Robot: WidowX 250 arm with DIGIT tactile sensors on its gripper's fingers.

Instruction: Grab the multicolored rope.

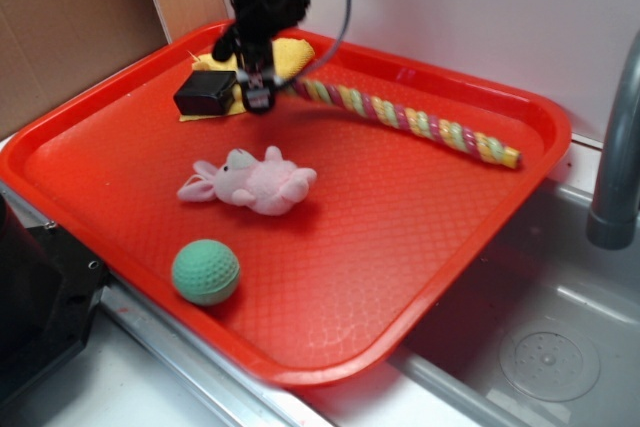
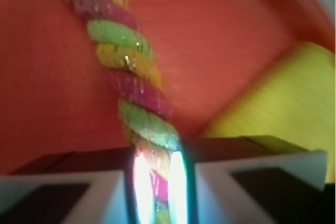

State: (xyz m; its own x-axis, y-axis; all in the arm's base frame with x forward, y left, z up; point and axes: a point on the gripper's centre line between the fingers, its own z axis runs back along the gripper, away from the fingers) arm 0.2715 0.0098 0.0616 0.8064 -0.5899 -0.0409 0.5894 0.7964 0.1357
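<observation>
rope: multicolored rope [image 2: 134,80] pinched at near end, runs straight twd tray's far-right rim
gripper [image 2: 157,192]: clenched on rope end, pads either side
cloth: yellow cloth [image 1: 290,52] under/behind gripper, far-left corner
tray: red tray [image 1: 400,247]; pink bunny [image 1: 255,182] mid, green ball [image 1: 205,272] near edge

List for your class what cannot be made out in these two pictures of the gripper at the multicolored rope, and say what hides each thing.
1. Exterior view: the multicolored rope's near end, behind the gripper.
2. Exterior view: much of the yellow cloth, covered by the gripper and the black block.
3. Wrist view: the rope's far end, cut off by the top edge; blur softens the tray and cloth behind.
4. Exterior view: the arm's upper part, cut off at the top.
</observation>
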